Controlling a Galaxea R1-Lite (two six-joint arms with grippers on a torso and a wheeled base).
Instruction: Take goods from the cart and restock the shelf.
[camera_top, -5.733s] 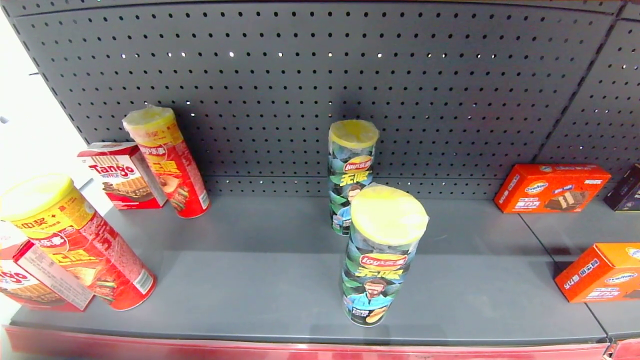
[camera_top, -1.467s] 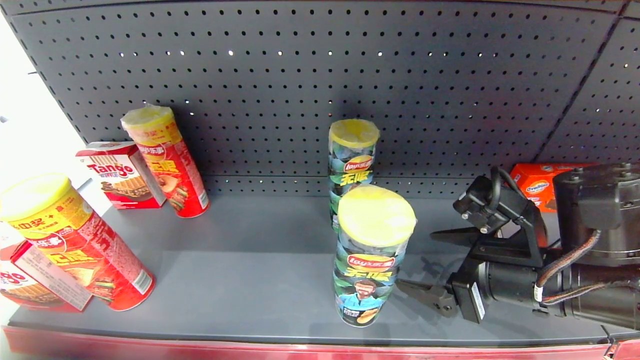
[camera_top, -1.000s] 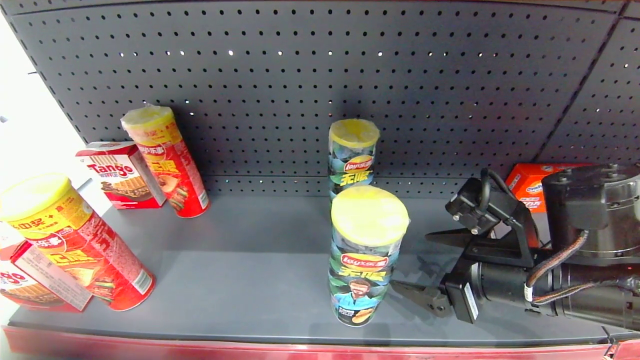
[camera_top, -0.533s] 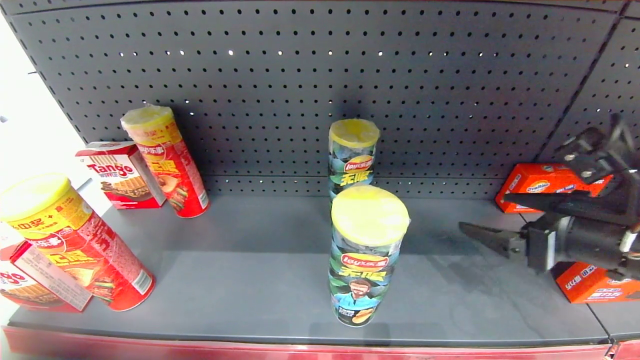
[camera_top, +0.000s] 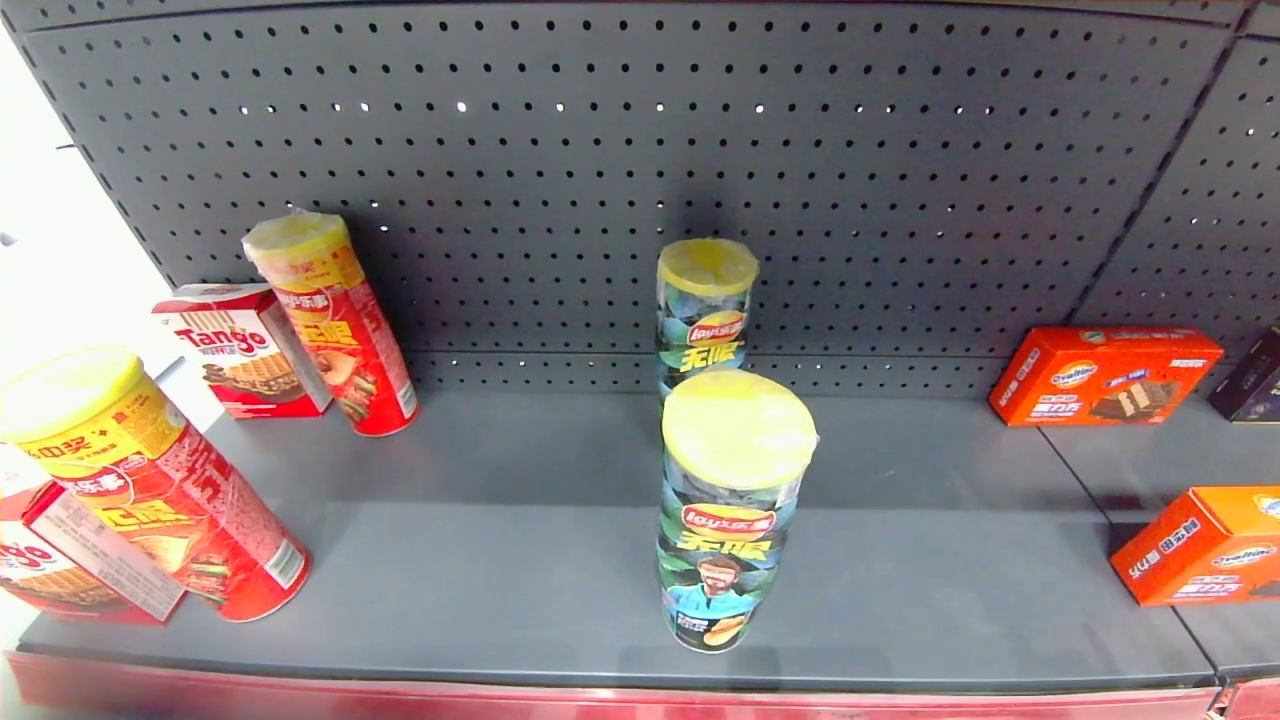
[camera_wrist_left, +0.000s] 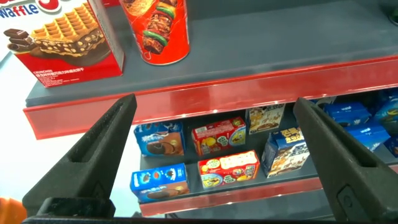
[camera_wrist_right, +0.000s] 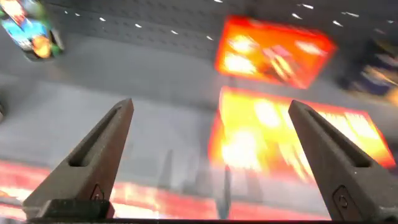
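Observation:
Two green chip cans with yellow lids stand upright mid-shelf, the front can (camera_top: 735, 510) near the edge and the back can (camera_top: 704, 320) by the pegboard. The grey shelf (camera_top: 500, 560) carries them. My right gripper (camera_wrist_right: 211, 162) is open and holds nothing, off to the right before two orange boxes (camera_wrist_right: 273, 50), with a green can (camera_wrist_right: 31, 28) far to one side. My left gripper (camera_wrist_left: 211, 162) is open and holds nothing, low in front of the shelf's red front edge (camera_wrist_left: 205, 93), near a waffle box (camera_wrist_left: 62, 34) and a red can (camera_wrist_left: 158, 31).
Red cans (camera_top: 335, 320) (camera_top: 150, 480) and wafer boxes (camera_top: 245, 350) stand at the shelf's left. Orange boxes (camera_top: 1100, 375) (camera_top: 1200, 545) lie at the right. The pegboard back wall (camera_top: 640, 150) closes the rear. A lower shelf holds several small packs (camera_wrist_left: 224, 152).
My open right gripper, which stood just right of the front green can, has drawn away to the right and left the head view. The can stands a little further left than at first.

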